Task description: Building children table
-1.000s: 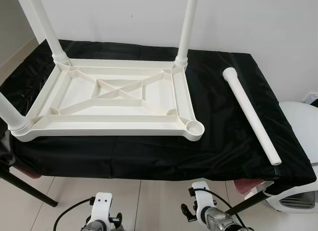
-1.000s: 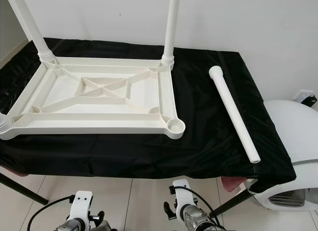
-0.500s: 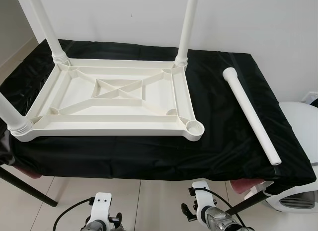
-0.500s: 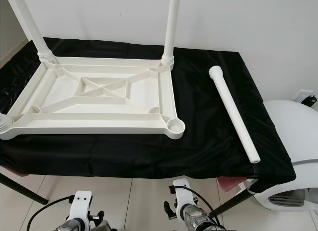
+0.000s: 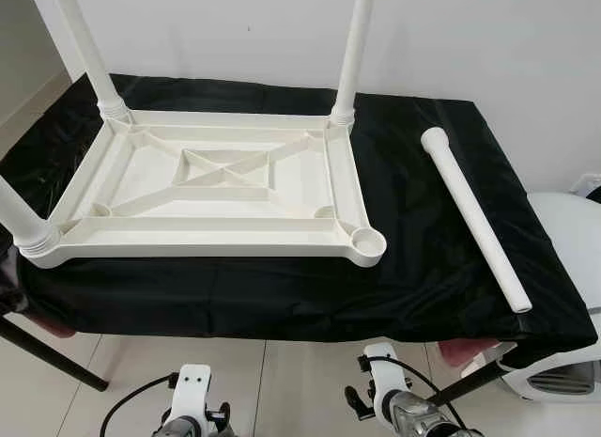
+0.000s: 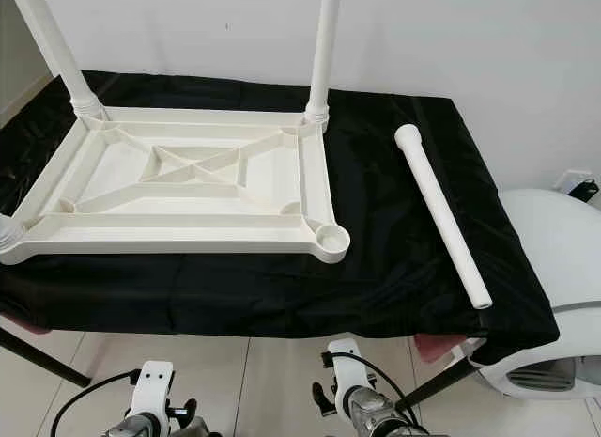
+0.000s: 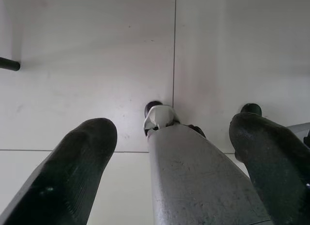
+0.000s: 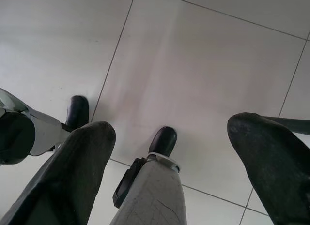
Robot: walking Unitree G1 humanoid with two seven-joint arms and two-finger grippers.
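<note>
A white plastic children's table top [image 5: 216, 188] lies upside down on a black-draped table [image 5: 423, 268]. Three white legs stand in its corners: far left [image 5: 89, 52], far right [image 5: 352, 52] and near left [image 5: 21, 216]. Its near right socket [image 5: 367, 241] holds nothing. A loose white leg [image 5: 474, 216] lies on the cloth to the right of it. Both arms hang low in front of the table, left wrist [image 5: 192, 409] and right wrist [image 5: 394, 413]. My left gripper [image 7: 169, 152] and right gripper [image 8: 169, 152] are open over the tiled floor, holding nothing.
A white rounded appliance [image 5: 568, 249] stands at the table's right end. Black table legs [image 5: 52, 357] angle down to the pale tiled floor. A white wall runs behind the table. My own silver leg and foot [image 7: 193, 176] are below the left gripper.
</note>
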